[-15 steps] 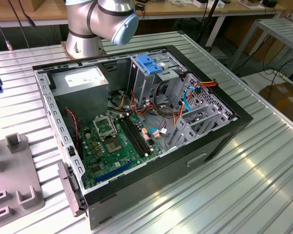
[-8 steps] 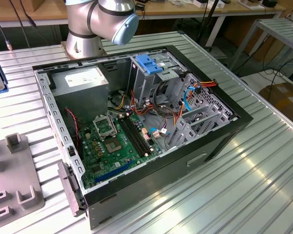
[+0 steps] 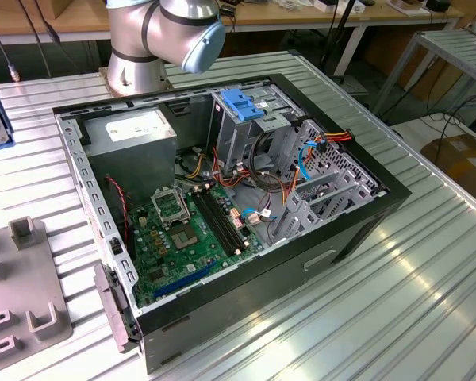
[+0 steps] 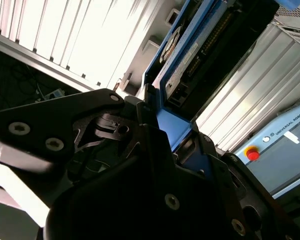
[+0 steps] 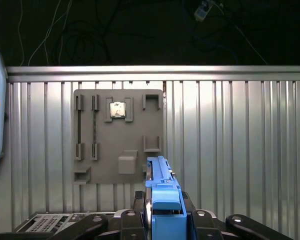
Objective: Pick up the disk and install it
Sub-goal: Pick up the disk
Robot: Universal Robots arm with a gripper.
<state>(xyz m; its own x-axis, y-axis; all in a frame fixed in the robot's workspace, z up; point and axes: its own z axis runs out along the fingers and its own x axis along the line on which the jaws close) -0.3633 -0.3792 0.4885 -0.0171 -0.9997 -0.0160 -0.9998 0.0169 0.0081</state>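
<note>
A silver-grey arm [image 3: 139, 36] with a pale blue joint cap [image 3: 206, 44] carries a black end effector [image 4: 162, 122] with silver screws [image 4: 18, 128].

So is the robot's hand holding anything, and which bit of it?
Yes. The gripper is shut on the disk, pinching one end across its blue bracket; the rest sticks out beyond it.

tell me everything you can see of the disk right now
The disk is clamped at one end in the gripper, the rest sticking out past it. A blue plastic bracket frames it. In the second wrist view its flat metal body shows a label and a dark connector edge. Apart from the gripper, nothing is seen touching it; the ribbed metal table lies beyond.
</note>
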